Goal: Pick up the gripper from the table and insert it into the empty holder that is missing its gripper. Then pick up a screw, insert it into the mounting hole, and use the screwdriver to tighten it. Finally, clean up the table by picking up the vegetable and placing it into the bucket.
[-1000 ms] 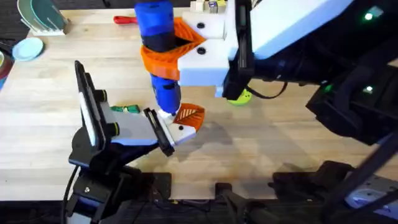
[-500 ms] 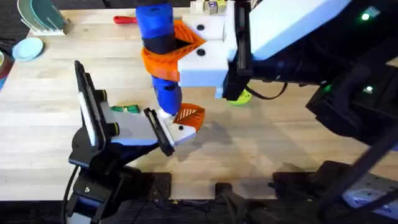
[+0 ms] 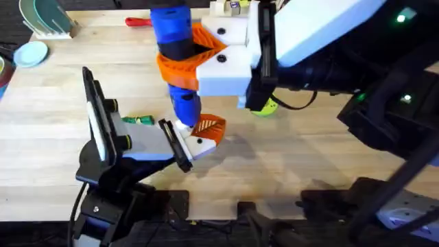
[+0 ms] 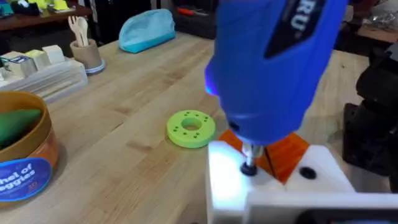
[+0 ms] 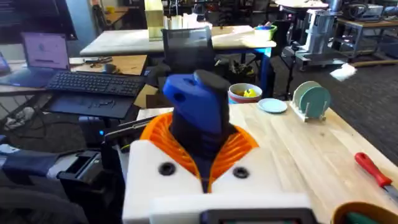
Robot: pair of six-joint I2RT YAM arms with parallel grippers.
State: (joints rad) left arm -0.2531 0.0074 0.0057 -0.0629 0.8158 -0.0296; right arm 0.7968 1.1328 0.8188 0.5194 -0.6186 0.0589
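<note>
**Screwdriver bit on the holder's screw**

Right gripper (image 3: 195, 55) high over the table's middle, white fingers with orange ribbed pads (image 5: 239, 144) pinching the blue screwdriver (image 3: 175, 58) around its body. Screwdriver upright, blue end toward the camera in the overhead view, thin metal bit (image 4: 250, 158) pointing down and touching a dark screw head (image 4: 249, 168) on the white holder (image 3: 199, 145). Orange ribbed gripper (image 3: 209, 128) seated on that holder, just beside the bit (a second dark screw head (image 4: 307, 172) sits on the white block beyond the orange piece). Holder at the end of the left arm, which lies low across the near-left part of the table with its pale-blue panel (image 3: 147, 143) facing up. Left gripper's own jaw state: cannot tell.

Dark-green vegetable (image 3: 137, 120) flat on the wood, just behind the left arm, well apart from the bucket. Yellow-orange bucket (image 4: 22, 155) with its blue label band standing on the table, something green inside it. Lime-green disc (image 4: 191, 129) with holes lying flat between bucket and holder. Red-handled screwdriver (image 3: 137, 22) near the far edge, tan-brown cup with wooden fork and spoon farther back.
</note>
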